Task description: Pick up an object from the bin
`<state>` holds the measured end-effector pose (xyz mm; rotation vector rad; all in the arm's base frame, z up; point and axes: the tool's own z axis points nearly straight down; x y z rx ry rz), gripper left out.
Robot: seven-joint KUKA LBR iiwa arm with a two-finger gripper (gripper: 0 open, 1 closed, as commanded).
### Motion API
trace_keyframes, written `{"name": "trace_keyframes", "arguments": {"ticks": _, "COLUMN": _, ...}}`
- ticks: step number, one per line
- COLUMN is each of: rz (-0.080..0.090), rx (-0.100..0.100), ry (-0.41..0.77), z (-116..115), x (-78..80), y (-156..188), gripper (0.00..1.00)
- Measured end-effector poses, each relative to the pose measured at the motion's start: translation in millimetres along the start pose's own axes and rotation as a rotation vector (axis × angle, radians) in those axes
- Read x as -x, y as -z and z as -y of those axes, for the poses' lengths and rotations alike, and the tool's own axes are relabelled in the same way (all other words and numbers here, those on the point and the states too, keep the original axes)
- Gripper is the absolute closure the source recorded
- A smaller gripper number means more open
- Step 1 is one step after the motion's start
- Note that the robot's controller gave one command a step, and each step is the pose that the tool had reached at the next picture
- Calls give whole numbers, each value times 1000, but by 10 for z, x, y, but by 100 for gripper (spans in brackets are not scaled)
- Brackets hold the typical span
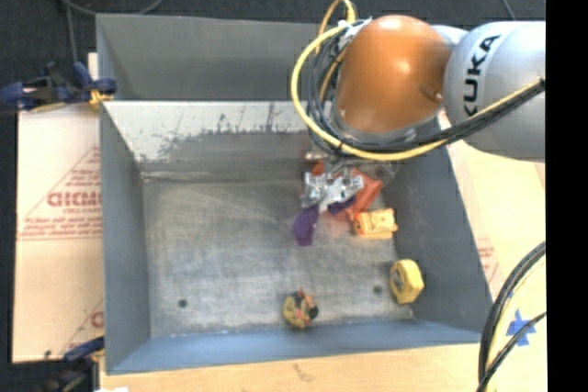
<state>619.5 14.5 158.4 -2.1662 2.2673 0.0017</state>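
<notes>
**Bin pick at the approach stage: nothing lifted yet**

The grey metal bin (202,243) holds five small loose things, all towards its right half; the left half of the floor is bare. The KUKA arm (496,87) reaches in from the right. Its rounded orange cover (386,73), ringed by yellow and black cables, hangs over the bin's upper right part. Below the cover the silvery jaws sit low, close to the back wall. The cover and cables hide too much of them to tell whether they are open or closed, and no thing can be seen between them.

Nearest to the jaws are a purple piece (304,227), just below and to the left, and an orange-red elongated piece (366,195), just to the right. A yellow-and-orange block (375,223) lies just beside the orange-red piece, towards the front. Well apart from this cluster are a yellow rounded thing (406,280) near the right wall and a small mottled dark-and-yellow thing (299,309) at the front wall.

Judged progress: the descent over the cluster appears done. Every thing seems to rest on the floor, so the closing of the jaws on one thing, probably the purple or the orange-red piece, and the lift out of the bin are both left to do
</notes>
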Motion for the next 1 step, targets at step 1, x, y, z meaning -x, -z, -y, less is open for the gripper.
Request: {"name": "trace_keyframes", "arguments": {"ticks": 1, "rz": -4, "rx": 8, "ry": -32, "z": 7, "x": -11, "y": 430, "gripper": 100}}
